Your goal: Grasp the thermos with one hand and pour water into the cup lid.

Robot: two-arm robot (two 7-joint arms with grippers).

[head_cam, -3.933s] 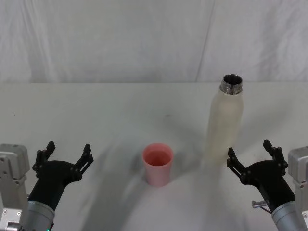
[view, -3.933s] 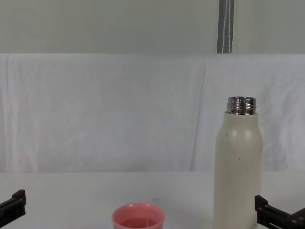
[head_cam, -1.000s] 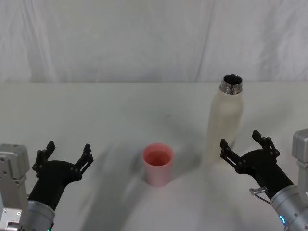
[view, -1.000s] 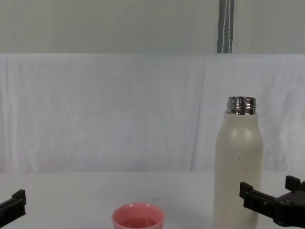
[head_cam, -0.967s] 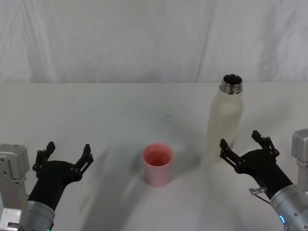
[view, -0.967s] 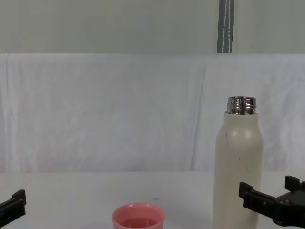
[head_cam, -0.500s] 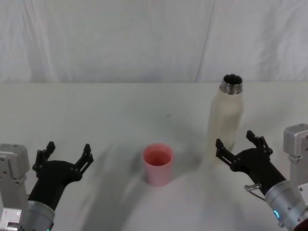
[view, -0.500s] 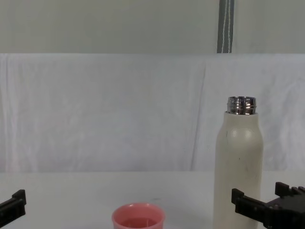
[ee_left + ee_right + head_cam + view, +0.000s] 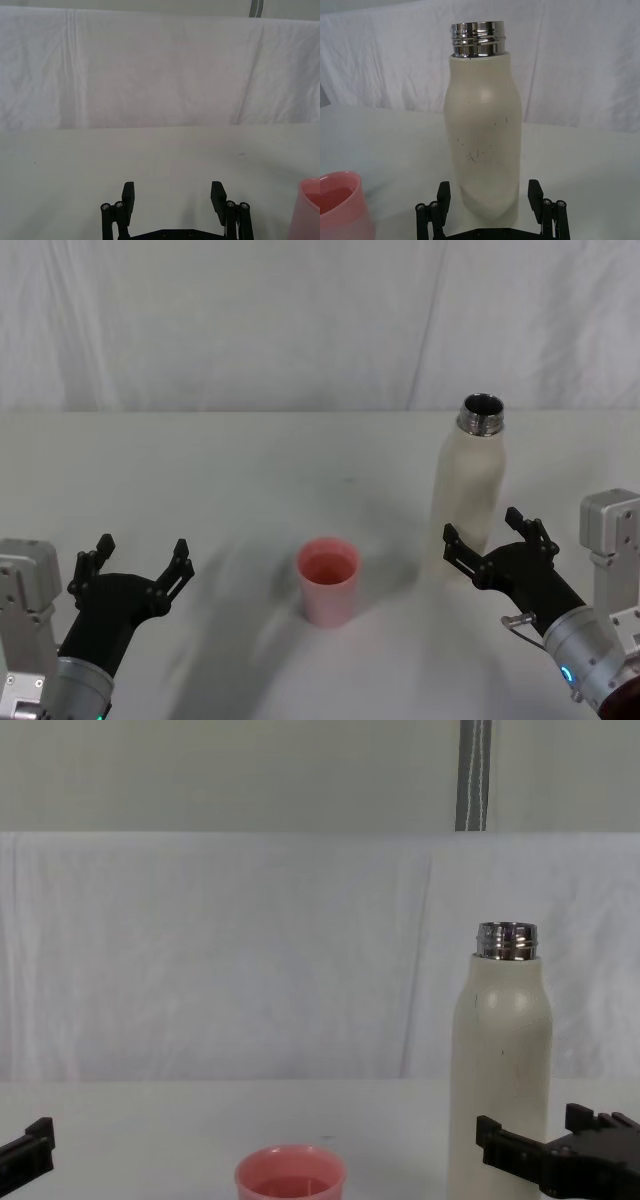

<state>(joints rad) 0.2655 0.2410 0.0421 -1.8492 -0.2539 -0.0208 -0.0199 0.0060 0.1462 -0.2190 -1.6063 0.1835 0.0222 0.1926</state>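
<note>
A white table (image 9: 250,470) is spreading across the scene, and a wrinkled white cloth (image 9: 300,320) is hanging along its far edge; in the chest view a grey pole (image 9: 474,775) is rising behind it. The thermos (image 9: 467,483) is standing upright and uncapped on the right. The cup lid (image 9: 328,580) is sitting to its left, nearer the robot, possibly holding some liquid. The right gripper (image 9: 485,541) is hovering at the thermos's base, fingers spread wide, not touching it. The left gripper (image 9: 140,565) is waiting near left, fingers also spread, holding nothing.
</note>
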